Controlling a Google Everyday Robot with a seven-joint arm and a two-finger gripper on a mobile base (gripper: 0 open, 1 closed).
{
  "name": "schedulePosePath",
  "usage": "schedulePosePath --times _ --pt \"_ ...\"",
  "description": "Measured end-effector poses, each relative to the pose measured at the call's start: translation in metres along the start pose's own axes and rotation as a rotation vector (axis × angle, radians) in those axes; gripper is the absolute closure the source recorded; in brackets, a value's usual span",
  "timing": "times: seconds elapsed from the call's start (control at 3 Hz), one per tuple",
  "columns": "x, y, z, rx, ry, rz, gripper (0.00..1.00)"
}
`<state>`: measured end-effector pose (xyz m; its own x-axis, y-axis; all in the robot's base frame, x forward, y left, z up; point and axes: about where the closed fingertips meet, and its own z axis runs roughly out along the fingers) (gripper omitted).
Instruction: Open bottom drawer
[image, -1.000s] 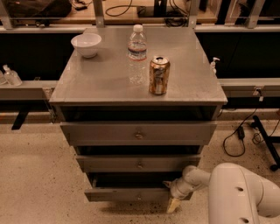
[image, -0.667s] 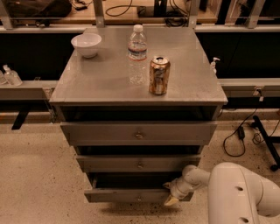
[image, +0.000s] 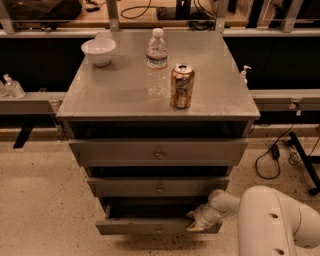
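The bottom drawer (image: 150, 226) is the lowest, narrowest grey front of three, with a small round knob (image: 159, 230). It stands pulled out, with a dark gap behind its front. My gripper (image: 195, 221) sits at the drawer's right end, its tan fingertips against the top edge of the front. The white arm (image: 272, 220) reaches in from the lower right. The middle drawer (image: 159, 187) and top drawer (image: 158, 152) sit above.
On the cabinet top (image: 120, 95) stand a white bowl (image: 99, 50), a clear water bottle (image: 157, 62) and a soda can (image: 182, 86). Cables (image: 272, 155) and a black stand leg (image: 302, 160) lie on the speckled floor at right. A metal rail (image: 27, 102) runs at left.
My gripper has stayed at the drawer's right end, at the top edge of its front. The drawer stands slightly further out than before.
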<state>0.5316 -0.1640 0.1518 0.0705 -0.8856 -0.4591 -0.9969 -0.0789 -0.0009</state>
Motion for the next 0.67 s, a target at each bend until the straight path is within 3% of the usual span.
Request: schedulePosePath --times 0.33,0.67 --pt "0.0 0.0 0.0 0.0 0.0 0.0 0.85" --pt "-0.0007 0.0008 0.0003 -0.002 -0.001 0.0 0.61"
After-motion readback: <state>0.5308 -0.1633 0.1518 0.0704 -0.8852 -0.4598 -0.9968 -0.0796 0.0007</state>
